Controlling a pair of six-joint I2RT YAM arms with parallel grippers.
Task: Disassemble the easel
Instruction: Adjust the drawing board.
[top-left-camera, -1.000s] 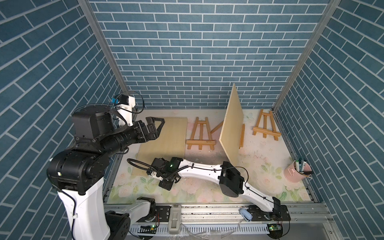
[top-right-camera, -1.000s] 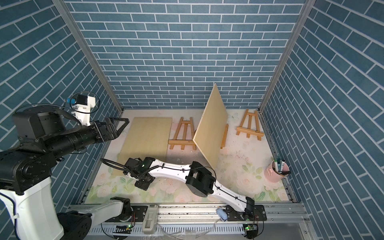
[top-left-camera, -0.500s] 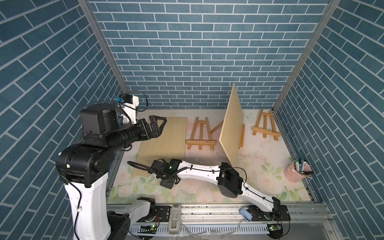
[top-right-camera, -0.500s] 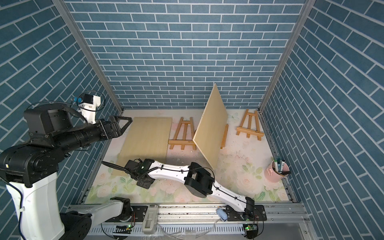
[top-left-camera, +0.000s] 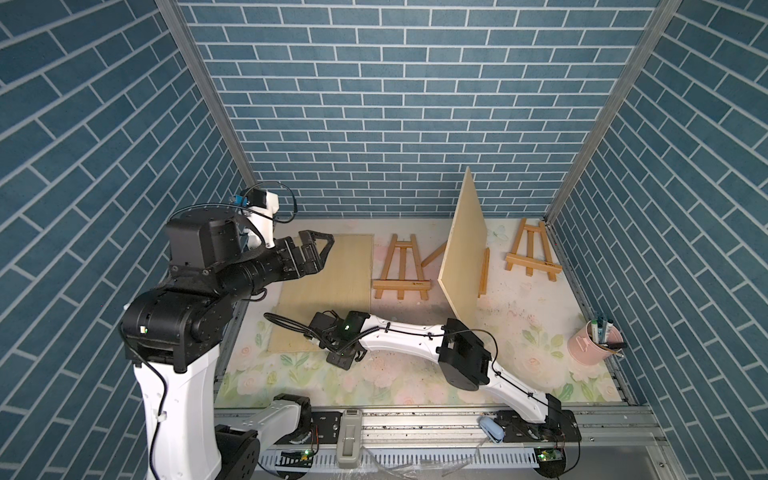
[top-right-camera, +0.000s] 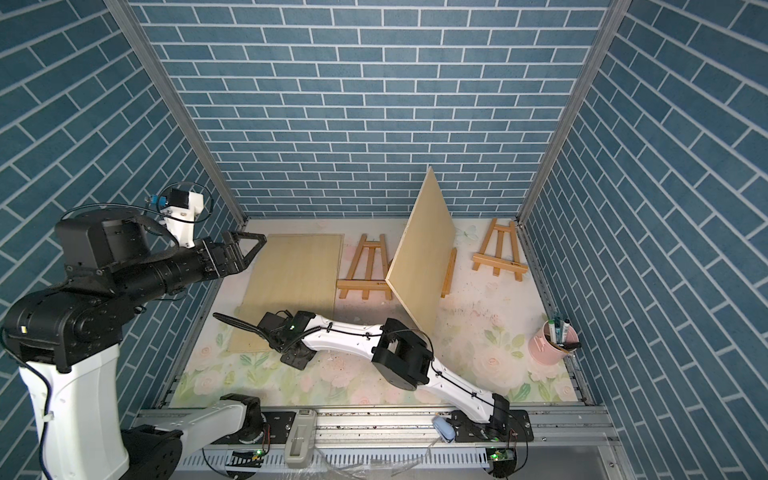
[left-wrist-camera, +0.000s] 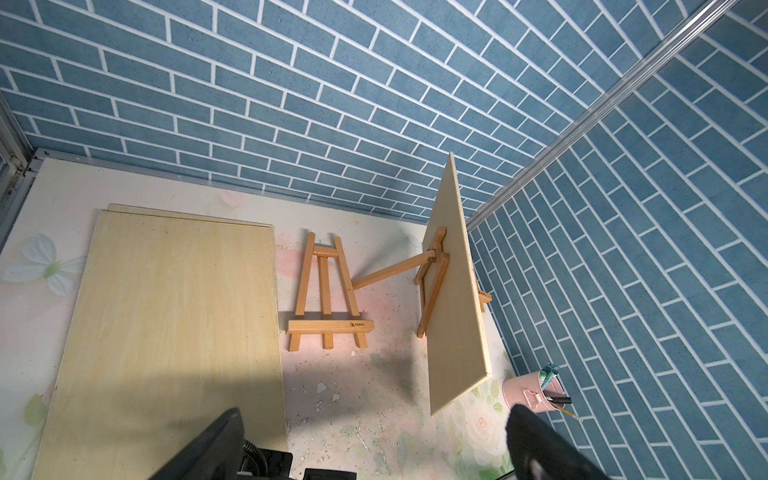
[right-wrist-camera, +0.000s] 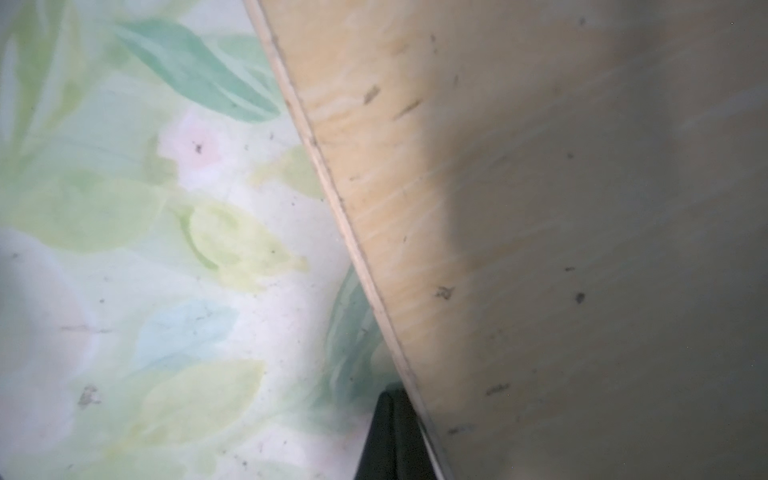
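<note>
An easel (left-wrist-camera: 432, 278) stands at the back of the mat, mostly hidden in both top views by the upright wooden board (top-left-camera: 463, 245) (top-right-camera: 424, 257) leaning on it. Two other easels lie flat, one mid-table (top-left-camera: 401, 270) (left-wrist-camera: 328, 295) and one at the far right (top-left-camera: 534, 253). A flat board (top-left-camera: 332, 282) (left-wrist-camera: 166, 324) lies at the left. My left gripper (top-left-camera: 322, 253) (left-wrist-camera: 374, 457) hangs open and empty, high over that board's far left corner. My right gripper (top-left-camera: 341, 356) (top-right-camera: 297, 355) is shut low at the flat board's near edge, its fingers (right-wrist-camera: 388, 436) against that edge (right-wrist-camera: 357, 257).
A pink cup (top-left-camera: 592, 343) of pens stands near the right wall. A second board's edge (left-wrist-camera: 187, 211) shows under the flat one. Blue brick walls close in three sides, and the floral mat (top-left-camera: 415, 374) lies bare in front.
My left arm's elbow has swung back and to the right, while its open gripper stayed over the flat board's far corner. The right arm has barely shifted.
</note>
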